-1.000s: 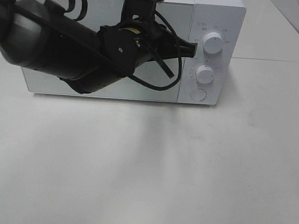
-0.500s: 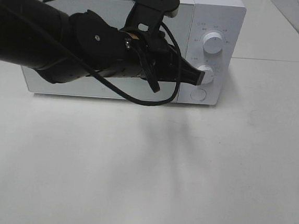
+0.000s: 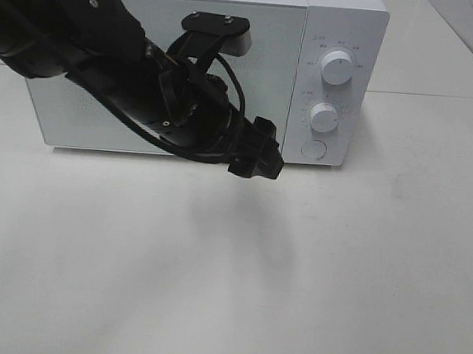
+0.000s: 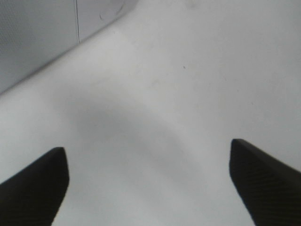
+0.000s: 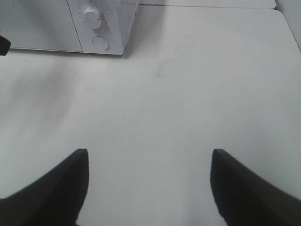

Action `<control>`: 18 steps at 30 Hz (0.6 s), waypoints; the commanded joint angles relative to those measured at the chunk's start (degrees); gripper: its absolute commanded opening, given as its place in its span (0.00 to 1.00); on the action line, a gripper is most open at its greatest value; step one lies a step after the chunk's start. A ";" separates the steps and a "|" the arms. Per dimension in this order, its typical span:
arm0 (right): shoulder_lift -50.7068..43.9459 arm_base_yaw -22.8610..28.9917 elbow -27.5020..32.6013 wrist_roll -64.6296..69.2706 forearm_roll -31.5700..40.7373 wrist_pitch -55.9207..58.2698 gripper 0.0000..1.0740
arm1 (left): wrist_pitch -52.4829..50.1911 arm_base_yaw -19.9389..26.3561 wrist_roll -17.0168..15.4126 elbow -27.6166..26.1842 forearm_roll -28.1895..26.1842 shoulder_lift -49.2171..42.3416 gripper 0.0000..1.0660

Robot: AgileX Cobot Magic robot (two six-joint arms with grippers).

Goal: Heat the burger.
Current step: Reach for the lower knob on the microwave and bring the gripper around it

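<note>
Microwave (image 3: 342, 12) at the back of the table (image 3: 292, 298), door (image 3: 272, 56) on its left, panel (image 3: 351, 100) on its right, upper knob (image 3: 336, 67) over lower knob (image 3: 324, 117) over button (image 3: 313, 149), left arm (image 3: 106, 58) reaching across before the door.

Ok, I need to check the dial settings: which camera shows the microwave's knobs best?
Exterior high: the upper knob and lower knob face it, unblocked. Right wrist shows the lower knob small and distant; left wrist shows only a microwave corner, no knobs.
</note>
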 commanded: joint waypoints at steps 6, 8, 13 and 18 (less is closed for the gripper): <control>-1.49 -0.46 0.06 -0.40 0.06 -0.46 0.65 | 14.67 2.58 -16.84 0.17 17.99 -4.24 0.95; -1.49 -0.46 0.06 -0.40 0.06 -0.46 0.65 | 19.48 4.13 -22.86 0.17 24.24 -5.90 0.95; -1.49 -0.46 0.06 -0.40 0.06 -0.46 0.65 | 27.67 7.96 -23.95 0.17 27.22 -8.14 0.95; -1.49 -0.46 0.06 -0.40 0.06 -0.46 0.65 | 31.86 13.01 -23.95 0.80 27.22 -10.43 0.95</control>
